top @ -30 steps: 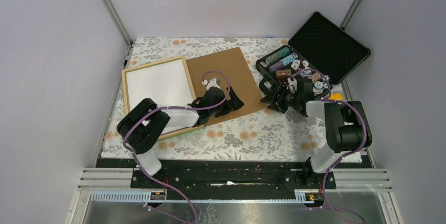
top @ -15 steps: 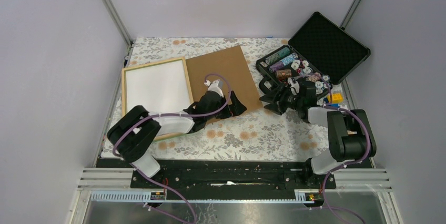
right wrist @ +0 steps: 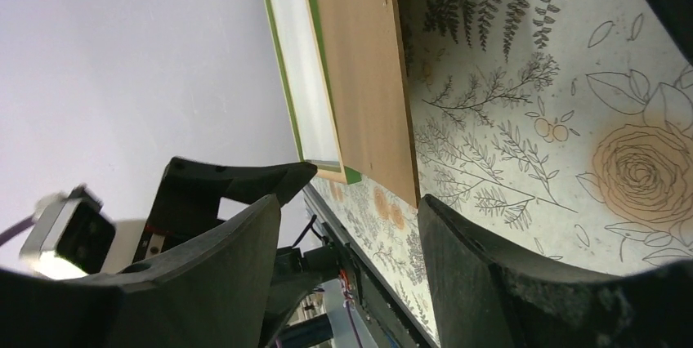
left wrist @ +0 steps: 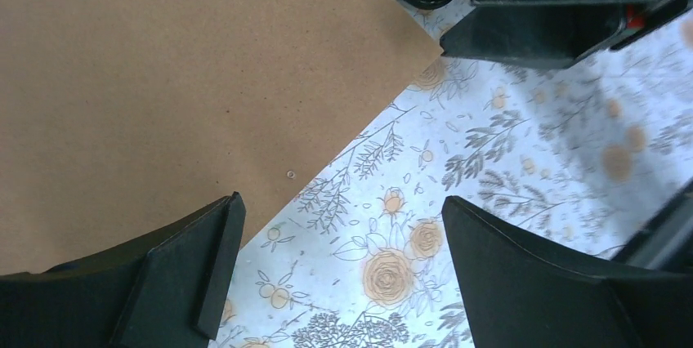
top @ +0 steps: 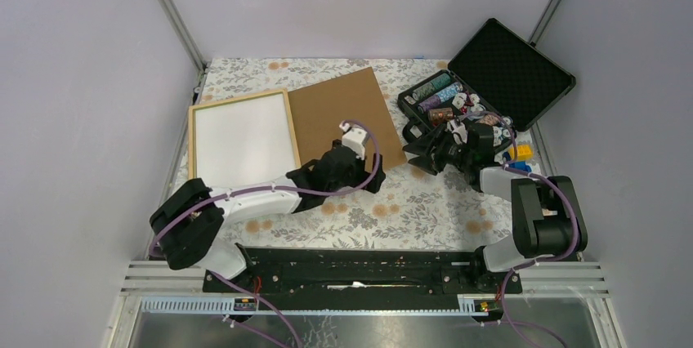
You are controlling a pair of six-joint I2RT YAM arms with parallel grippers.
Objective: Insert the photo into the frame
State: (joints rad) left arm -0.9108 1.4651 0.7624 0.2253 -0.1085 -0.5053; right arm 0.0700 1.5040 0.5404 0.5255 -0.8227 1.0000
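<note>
The frame (top: 196, 140) lies flat at the left, wood edge up, its green face edge showing in the right wrist view (right wrist: 282, 54). A white sheet (top: 245, 137), seemingly the photo's plain back, fills its opening; no print shows. The brown backing panel (top: 343, 111) lies beside it and shows in the left wrist view (left wrist: 163, 78). My left gripper (top: 369, 176) is open and empty over the panel's near right corner (left wrist: 343, 270). My right gripper (top: 421, 152) is open and empty, over the cloth just right of the panel (right wrist: 351, 258).
A black hinged case (top: 507, 66) of chips stands open at the back right, close behind the right gripper. A floral cloth (top: 425, 201) covers the table. The two grippers face each other, a short gap apart. Metal rails run along the near edge.
My left gripper has risen and turned, staying over the panel's near part. The right gripper has risen but barely shifted sideways. Frame and sheet have not moved; the panel has turned slightly, its right side going back.
</note>
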